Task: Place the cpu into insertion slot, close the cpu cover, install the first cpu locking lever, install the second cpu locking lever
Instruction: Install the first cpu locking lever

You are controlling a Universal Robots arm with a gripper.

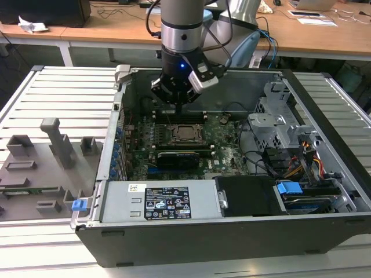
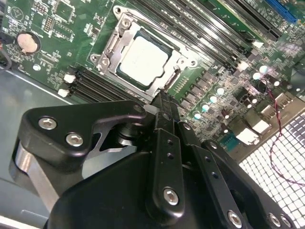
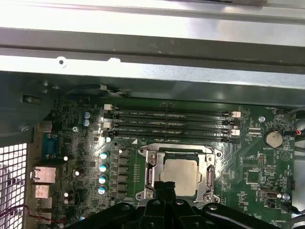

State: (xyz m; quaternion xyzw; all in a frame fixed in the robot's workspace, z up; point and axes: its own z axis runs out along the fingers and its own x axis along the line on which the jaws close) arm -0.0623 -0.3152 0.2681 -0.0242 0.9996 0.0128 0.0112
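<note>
CPU (image 2: 143,59): flat square chip with a dull silvery-beige metal face, seated in the insertion slot (image 2: 157,40) at the green motherboard's (image 2: 57,28) centre. The cpu cover (image 2: 112,45), a thin silver metal frame, lies closed around it. The black gripper (image 2: 164,102) has its jaws pressed together at the cover's edge.

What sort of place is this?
Probably a robotics lab or test workshop: an open computer case sits on a slotted metal table, a robot arm hangs over its green circuit board, and wooden desks with cables and papers stand behind.
</note>
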